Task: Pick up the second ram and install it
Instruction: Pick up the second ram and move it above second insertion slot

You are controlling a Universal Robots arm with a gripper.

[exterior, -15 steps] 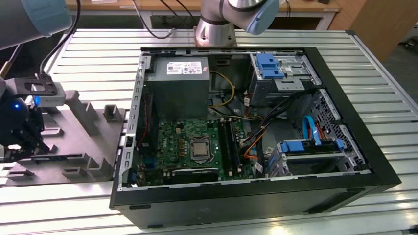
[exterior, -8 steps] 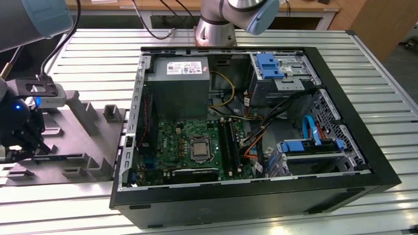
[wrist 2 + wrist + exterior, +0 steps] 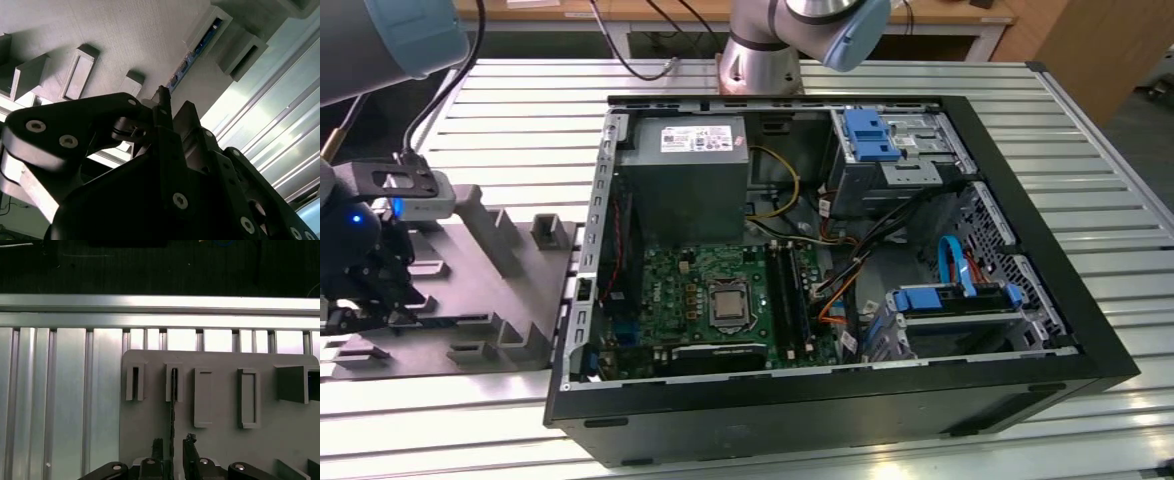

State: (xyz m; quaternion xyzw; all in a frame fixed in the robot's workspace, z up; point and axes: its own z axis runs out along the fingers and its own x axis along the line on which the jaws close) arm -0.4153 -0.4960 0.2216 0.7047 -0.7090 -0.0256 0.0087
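The second ram [image 3: 173, 390] is a thin dark strip standing on edge in a slot of the grey holder plate [image 3: 145, 430]. In the second wrist view its blue-black face [image 3: 200, 47] runs along the same slot. My gripper [image 3: 173, 444] straddles the near end of the strip with a small gap on each side, so it is open. The black fingertips [image 3: 162, 95] reach almost to the plate. In the exterior view my gripper [image 3: 367, 290] hangs over the plate [image 3: 494, 290] at the exterior view's left, beside the open computer case [image 3: 854, 400].
Inside the case lie a green motherboard [image 3: 707, 290] with long black slots [image 3: 785, 290], a grey power supply [image 3: 687, 170] and blue drive brackets [image 3: 947, 295]. Raised blocks and empty slots [image 3: 248, 397] stand on the holder plate. Ribbed aluminium table [image 3: 60, 390] surrounds everything.
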